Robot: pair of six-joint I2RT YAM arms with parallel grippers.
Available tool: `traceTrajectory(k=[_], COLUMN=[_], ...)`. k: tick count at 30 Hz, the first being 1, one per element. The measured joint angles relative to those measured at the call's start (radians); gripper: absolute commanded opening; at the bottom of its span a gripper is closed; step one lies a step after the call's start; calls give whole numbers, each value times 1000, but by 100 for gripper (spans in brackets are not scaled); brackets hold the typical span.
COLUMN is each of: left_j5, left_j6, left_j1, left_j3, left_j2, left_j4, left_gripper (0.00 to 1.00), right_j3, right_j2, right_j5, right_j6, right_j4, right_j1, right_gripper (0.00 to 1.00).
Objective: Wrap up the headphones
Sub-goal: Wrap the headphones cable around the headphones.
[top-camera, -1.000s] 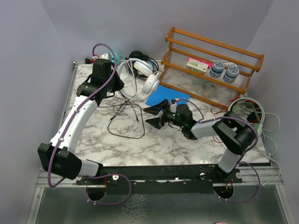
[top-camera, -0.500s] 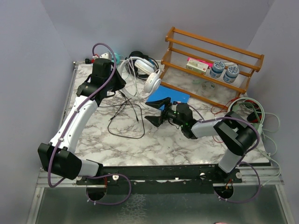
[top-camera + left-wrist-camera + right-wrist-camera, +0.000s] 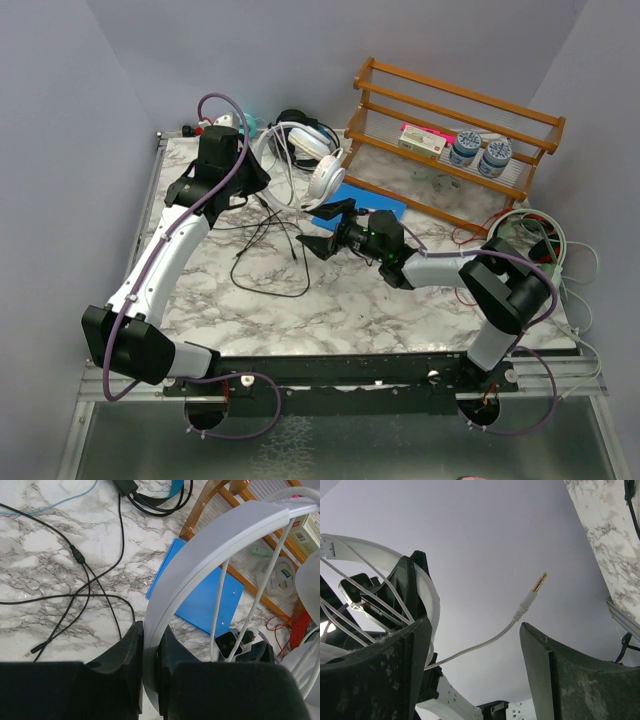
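Observation:
My left gripper (image 3: 150, 635) is shut on the headband of the white headphones (image 3: 220, 540) and holds them above the back left of the table (image 3: 200, 300). Strands of their white cable (image 3: 260, 580) stretch across the band's arc. One ear cup (image 3: 325, 178) hangs toward my right gripper (image 3: 322, 228), which stands open just below it. The cable's free end (image 3: 485, 642) with its gold plug (image 3: 538, 583) passes loosely between the right fingers (image 3: 405, 670) without being pinched. Black headphones with blue accents (image 3: 298, 122) lie behind, and their thin black cables (image 3: 270, 250) sprawl over the marble.
A wooden rack (image 3: 450, 130) with a small box and two jars stands at the back right. A flat blue sheet (image 3: 375, 205) lies in front of it, under the right wrist. Loose coloured wires (image 3: 530, 230) bunch at the table's right edge.
My right gripper has moved left and back, up close to the hanging ear cup, staying open. The left gripper and the headband it holds have not moved.

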Motion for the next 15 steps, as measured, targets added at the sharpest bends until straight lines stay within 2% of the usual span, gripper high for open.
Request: traceTrajectory(k=[5,10,15], left_j5=[0,1,2], left_j6=[0,-2,-2], left_j1=[0,0,0], left_j3=[0,0,0], left_j2=[1,2,2], left_j4=[1,2,5], left_gripper=[0,0,0], right_j3=[1,1,5], right_j2=[0,0,1], right_j5=[1,8,11], right_j6=[13,21,21], right_j4=[-10,-24,-39], right_j1=[4,9,10], right_gripper=[65,43,42])
